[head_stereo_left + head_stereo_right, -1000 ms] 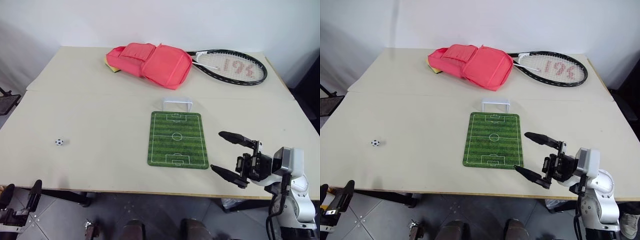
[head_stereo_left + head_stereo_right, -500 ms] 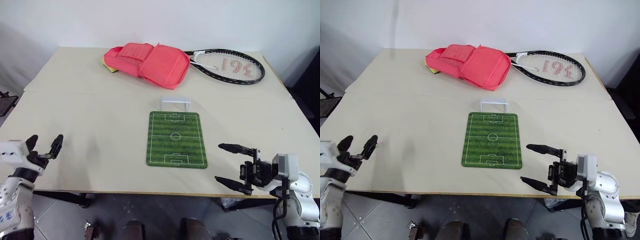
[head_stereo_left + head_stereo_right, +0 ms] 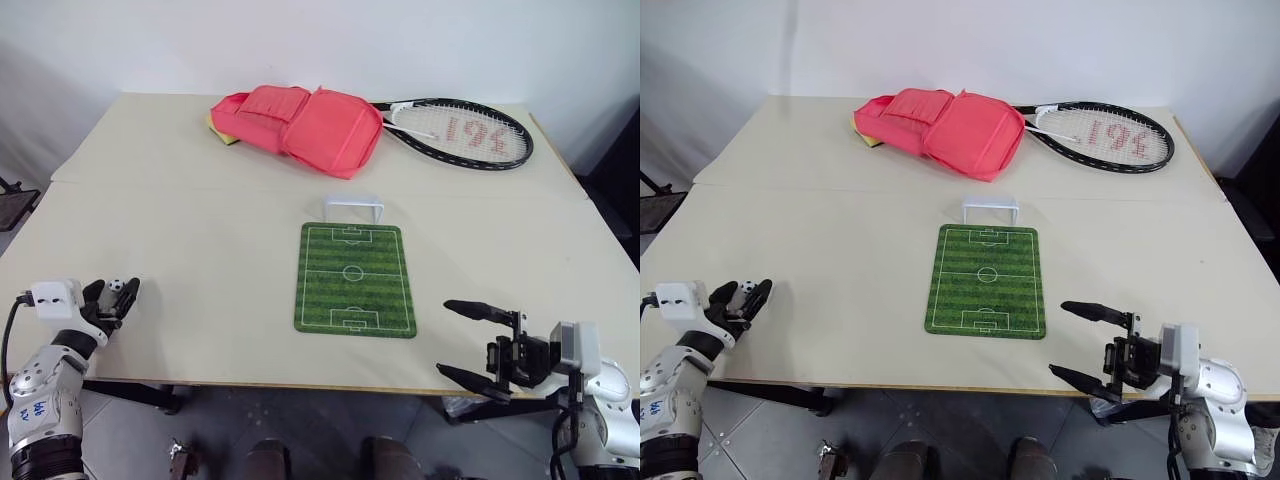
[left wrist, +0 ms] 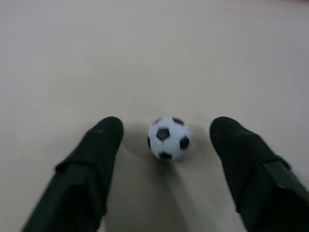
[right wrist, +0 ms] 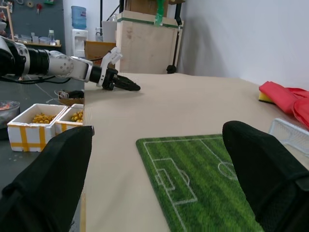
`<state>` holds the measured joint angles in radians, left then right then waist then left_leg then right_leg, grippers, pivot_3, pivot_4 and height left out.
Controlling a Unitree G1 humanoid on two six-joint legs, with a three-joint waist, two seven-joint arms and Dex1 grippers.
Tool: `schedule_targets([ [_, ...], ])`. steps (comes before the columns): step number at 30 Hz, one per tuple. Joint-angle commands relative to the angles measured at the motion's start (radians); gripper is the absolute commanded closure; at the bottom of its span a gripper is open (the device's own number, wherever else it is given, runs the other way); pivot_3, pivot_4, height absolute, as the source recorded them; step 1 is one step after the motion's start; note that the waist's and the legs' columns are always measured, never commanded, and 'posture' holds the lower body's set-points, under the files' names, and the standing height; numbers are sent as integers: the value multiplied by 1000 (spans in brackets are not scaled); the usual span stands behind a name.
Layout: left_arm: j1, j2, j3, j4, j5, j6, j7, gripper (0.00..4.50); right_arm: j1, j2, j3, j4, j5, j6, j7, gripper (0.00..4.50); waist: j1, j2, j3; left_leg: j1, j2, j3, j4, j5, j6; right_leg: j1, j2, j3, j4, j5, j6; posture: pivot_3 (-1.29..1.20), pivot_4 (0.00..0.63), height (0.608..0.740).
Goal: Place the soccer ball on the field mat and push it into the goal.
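Note:
The soccer ball [image 4: 168, 137] rests on the table near its front left, a tiny white ball with black patches. My left gripper [image 3: 112, 297] lies level around it, open, one black finger on each side with a gap to the ball on both. The field mat [image 3: 354, 278] lies flat at the table's middle, and the small white goal [image 3: 354, 207] stands at its far end. My right gripper [image 3: 445, 337] hangs open at the front right, over the table's edge and right of the mat's near corner, with nothing between its fingers.
A pink backpack [image 3: 300, 125] lies at the back of the table, with a tennis racket [image 3: 460, 130] to its right. Bare tabletop [image 3: 210, 250] lies between the ball and the mat. White boxes [image 5: 43, 128] stand on the floor beyond the table's left side.
My left arm came up and forward onto the table until its fingers flanked the ball, and the fingers have drawn closer together. The right gripper sank and drifted right toward the table's front edge.

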<state>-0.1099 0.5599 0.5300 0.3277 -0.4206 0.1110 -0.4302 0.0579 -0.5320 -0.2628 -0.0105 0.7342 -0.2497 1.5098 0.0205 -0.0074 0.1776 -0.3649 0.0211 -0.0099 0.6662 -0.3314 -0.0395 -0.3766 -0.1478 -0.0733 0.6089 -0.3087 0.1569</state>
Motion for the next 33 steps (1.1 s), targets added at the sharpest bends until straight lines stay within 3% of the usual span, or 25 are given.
schedule_targets([
  [1,11,2,10,-6,-2,-18,-17,2672,11,8,-35,9,23,-39,37,0,0,0,0,0,0,0,0,0,0,0,0,0,0,0,0,0,150,740],
  [4,2,6,10,-8,-30,-48,-87,3575,13,8,-37,13,19,-48,35,0,0,0,0,1,0,0,0,0,0,0,0,0,1,0,0,0,150,740],
  [11,-65,63,-109,-144,-98,-63,-429,3629,6,-33,-70,19,8,-56,24,0,6,0,0,0,0,0,1,0,0,0,0,0,0,0,0,0,150,740],
  [18,-267,63,-452,-232,-10,-14,-687,3629,33,-141,-149,32,27,-21,55,0,4,1,0,-1,-1,0,1,0,0,1,0,0,-1,1,1,0,150,740],
  [25,-436,-68,-729,-158,160,-46,-726,3629,91,-245,-222,91,11,-16,89,0,6,2,1,-1,-1,2,1,1,1,1,0,1,-2,1,2,0,150,740],
  [33,-502,-221,-822,-46,263,-70,-659,3629,153,-244,-237,10,10,3,19,0,5,1,1,-2,-1,2,1,1,2,1,0,2,-4,2,4,0,150,740],
])
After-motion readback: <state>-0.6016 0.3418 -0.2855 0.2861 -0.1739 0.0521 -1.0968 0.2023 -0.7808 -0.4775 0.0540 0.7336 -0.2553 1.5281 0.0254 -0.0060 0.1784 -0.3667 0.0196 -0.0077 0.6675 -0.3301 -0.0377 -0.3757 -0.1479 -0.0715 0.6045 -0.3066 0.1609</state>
